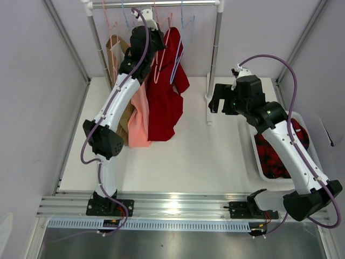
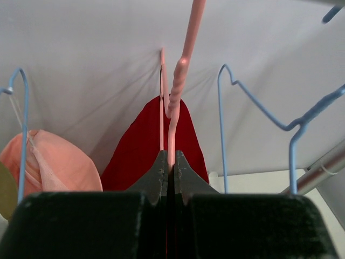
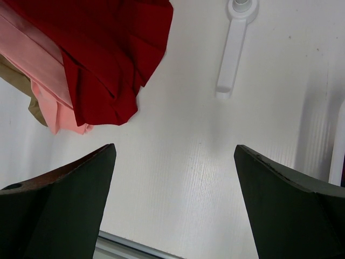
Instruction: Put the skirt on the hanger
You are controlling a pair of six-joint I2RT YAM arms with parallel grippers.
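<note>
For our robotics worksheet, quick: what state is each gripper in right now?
Left gripper: closed, pinching the wire of the pale pink hanger.
Right gripper: open, holding nothing.

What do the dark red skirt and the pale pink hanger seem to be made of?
The skirt looks like matte cloth, probably woven: soft folds, no shine. The hanger looks like thin wire with a smooth pink coating, perhaps plastic over metal: slim, bent, twisted at the neck.
</note>
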